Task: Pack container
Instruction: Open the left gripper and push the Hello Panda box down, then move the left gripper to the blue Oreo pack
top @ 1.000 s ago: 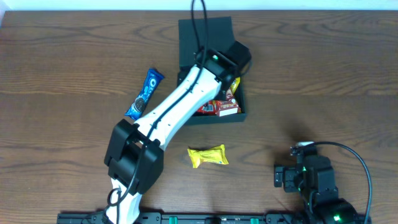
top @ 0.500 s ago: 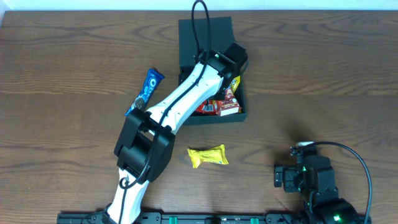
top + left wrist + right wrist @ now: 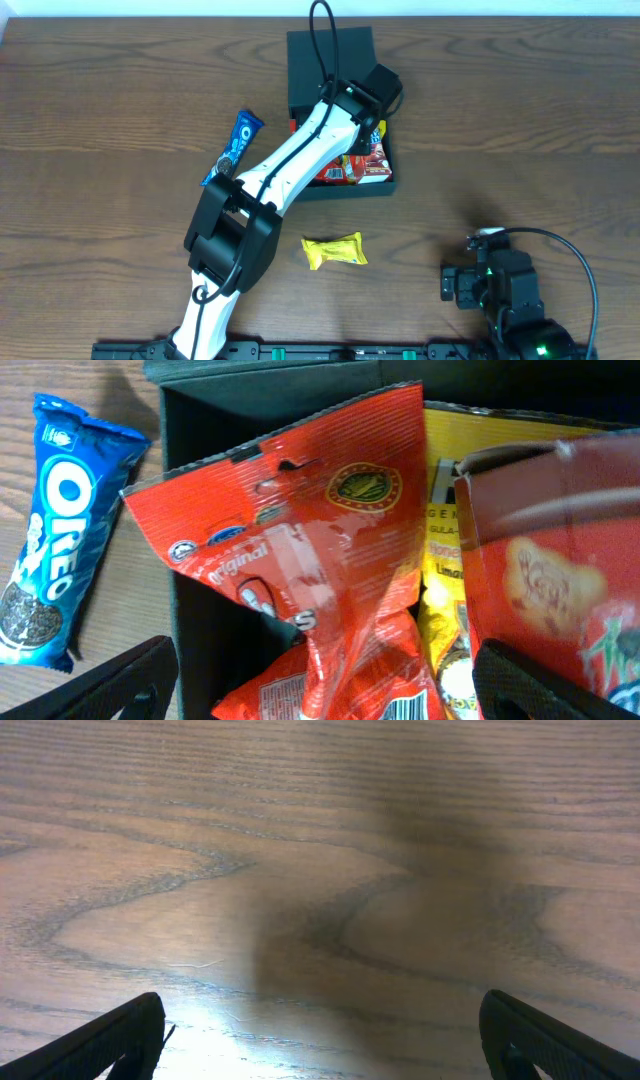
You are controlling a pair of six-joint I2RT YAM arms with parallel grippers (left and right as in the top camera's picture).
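Over the container (image 3: pixel 330 55), my left pincer (image 3: pixel 330 685) hangs released above a propped-up red snack packet (image 3: pixel 300 550); a careless lift could snag it and drag it out.

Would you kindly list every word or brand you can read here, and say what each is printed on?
"OREO": on the blue packet lying beside the container.
"original": on the red packet inside the container; its small logos are unreadable.
Yellow packet in the container: letters partly hidden, unreadable.
Red box: blurred, nothing readable.
Yellow wrapper on the table: print too small.
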